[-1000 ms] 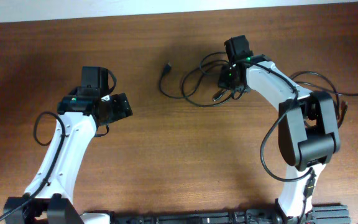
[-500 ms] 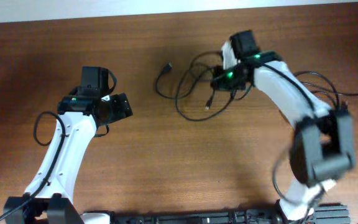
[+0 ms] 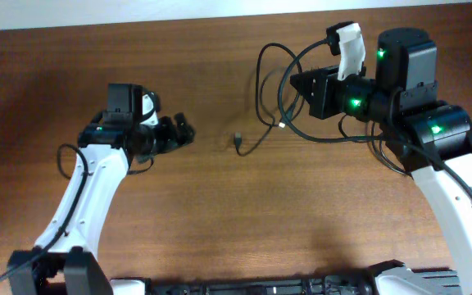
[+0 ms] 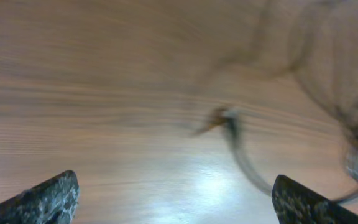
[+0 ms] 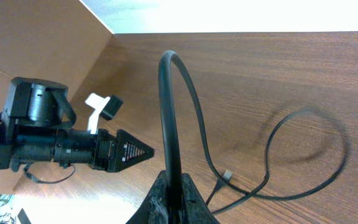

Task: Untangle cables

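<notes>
Nearest on the left, left arm angled forward over the tabletop (image 3: pixel 220 213), left pincer (image 3: pixel 184 131) spread open, aimed at a small plug (image 3: pixel 238 141), farther back right arm reared high, right pincer (image 5: pixel 169 188) clamped on black cables (image 5: pixel 165 106) arching up, then trailing onto wood.

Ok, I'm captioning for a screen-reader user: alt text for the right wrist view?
The right gripper pinches a black cable that arches up, then trails down onto a wooden table, looping near a small plug. The left arm points toward it.
</notes>
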Available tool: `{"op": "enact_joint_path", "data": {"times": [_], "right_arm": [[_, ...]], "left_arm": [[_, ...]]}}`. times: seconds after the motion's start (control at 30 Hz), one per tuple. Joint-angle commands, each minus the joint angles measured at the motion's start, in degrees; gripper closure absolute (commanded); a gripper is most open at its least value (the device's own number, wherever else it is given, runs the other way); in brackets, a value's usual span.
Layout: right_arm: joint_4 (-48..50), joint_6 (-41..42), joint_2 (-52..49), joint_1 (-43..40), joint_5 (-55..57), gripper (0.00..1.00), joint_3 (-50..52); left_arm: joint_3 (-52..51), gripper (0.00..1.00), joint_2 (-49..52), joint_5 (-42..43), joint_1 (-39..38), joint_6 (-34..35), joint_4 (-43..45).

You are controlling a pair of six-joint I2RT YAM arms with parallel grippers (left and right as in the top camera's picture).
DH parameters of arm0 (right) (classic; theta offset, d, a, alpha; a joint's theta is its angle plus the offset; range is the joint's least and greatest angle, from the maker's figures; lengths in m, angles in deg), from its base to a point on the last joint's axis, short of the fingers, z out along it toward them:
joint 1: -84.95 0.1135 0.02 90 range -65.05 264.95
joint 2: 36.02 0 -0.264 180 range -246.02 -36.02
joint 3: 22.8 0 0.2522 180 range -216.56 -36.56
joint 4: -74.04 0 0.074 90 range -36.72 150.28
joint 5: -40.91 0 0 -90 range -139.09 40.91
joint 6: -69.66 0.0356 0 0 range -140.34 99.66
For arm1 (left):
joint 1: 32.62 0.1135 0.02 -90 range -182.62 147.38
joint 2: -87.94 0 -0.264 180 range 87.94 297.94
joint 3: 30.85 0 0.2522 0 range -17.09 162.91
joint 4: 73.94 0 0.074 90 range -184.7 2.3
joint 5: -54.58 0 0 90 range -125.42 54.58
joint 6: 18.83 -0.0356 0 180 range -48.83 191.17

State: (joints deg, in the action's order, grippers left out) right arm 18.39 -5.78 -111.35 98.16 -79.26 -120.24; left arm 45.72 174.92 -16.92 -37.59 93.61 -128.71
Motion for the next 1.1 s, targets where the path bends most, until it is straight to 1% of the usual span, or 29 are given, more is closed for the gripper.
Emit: {"op": "enact_joint_path", "data": {"times": [0.0,0.03,0.07,0.1,0.13,0.17,0.2,0.3,0.37,0.53,0.67,0.7,0.73,0.77,0.8,0.83,0.9,0.97,1.03,1.07], "right_arm": [[0.3,-0.6,-0.2,0.3,-1.3,0.96,-0.6],[0.3,-0.6,-0.2,0.3,-1.3,0.96,-0.6],[0.3,-0.6,-0.2,0.3,-1.3,0.96,-0.6],[0.2,-0.6,-0.2,0.3,-1.3,0.96,-0.6],[0.2,-0.6,-0.2,0.3,-1.1,0.96,-0.6],[0.2,-0.6,-0.3,0.3,-1.1,0.96,-0.6],[0.2,-0.6,-0.3,0.3,-1.1,0.96,-0.6],[0.1,-0.6,-0.3,0.3,-1.1,0.96,-0.6],[0.0,-0.6,-0.3,0.3,-1.0,0.96,-0.6],[0.1,-0.6,-0.4,0.3,-0.9,0.96,-0.6],[0.1,-0.6,-0.4,0.3,-0.9,0.96,-0.6],[0.1,-0.6,-0.4,0.3,-0.9,0.96,-0.6],[0.1,-0.6,-0.4,0.3,-0.9,0.96,-0.6],[0.0,-0.6,-0.4,0.3,-0.7,0.96,-0.6],[0.0,-0.7,-0.4,0.3,-0.1,0.96,-0.6],[-0.6,-0.7,-0.4,0.3,2.2,0.96,-0.6],[-2.9,-0.7,-0.4,0.2,8.6,0.96,-0.6],[-7.2,-0.6,-0.4,0.2,19.5,0.96,-0.6],[-11.2,4.7,-0.9,-0.1,30.1,0.96,-0.6],[-14.1,8.9,-1.4,-1.3,36.0,0.96,-0.6]], "left_arm": [[0.1,0.00,2.8,23.0,0.0,5.4,2.0],[0.1,0.02,3.2,23.3,-0.2,5.3,2.0],[0.1,0.04,3.6,23.3,-0.4,3.5,2.0],[0.1,0.04,3.9,23.3,-0.9,-0.8,2.0],[0.1,0.00,4.3,23.3,-2.4,-9.7,2.0],[0.1,0.01,4.4,23.3,-3.7,-16.0,1.9],[0.1,0.01,4.5,23.0,-4.9,-20.5,1.9],[0.1,0.01,4.5,19.7,-9.4,-27.3,2.0],[0.1,0.01,4.5,18.6,-11.6,-29.7,2.0],[0.1,0.01,5.4,11.9,-19.2,-29.7,6.2],[0.1,0.01,7.5,11.6,-23.4,-29.6,10.6],[0.1,0.11,8.2,11.6,-24.0,-29.6,11.0],[0.1,0.26,9.1,11.0,-24.5,-29.6,11.3],[0.1,0.48,9.8,9.2,-24.8,-29.6,10.8],[0.1,0.60,10.1,6.9,-24.8,-29.6,10.1],[0.1,0.80,10.1,3.3,-24.6,-29.6,9.0],[0.1,1.00,10.1,-3.2,-23.9,-29.3,7.1],[0.1,1.00,9.7,-12.2,-21.4,-24.5,4.2],[0.1,1.00,8.2,-16.1,-17.5,-22.5,2.8],[0.1,1.00,6.6,-16.8,-14.5,-21.7,2.4]]}}
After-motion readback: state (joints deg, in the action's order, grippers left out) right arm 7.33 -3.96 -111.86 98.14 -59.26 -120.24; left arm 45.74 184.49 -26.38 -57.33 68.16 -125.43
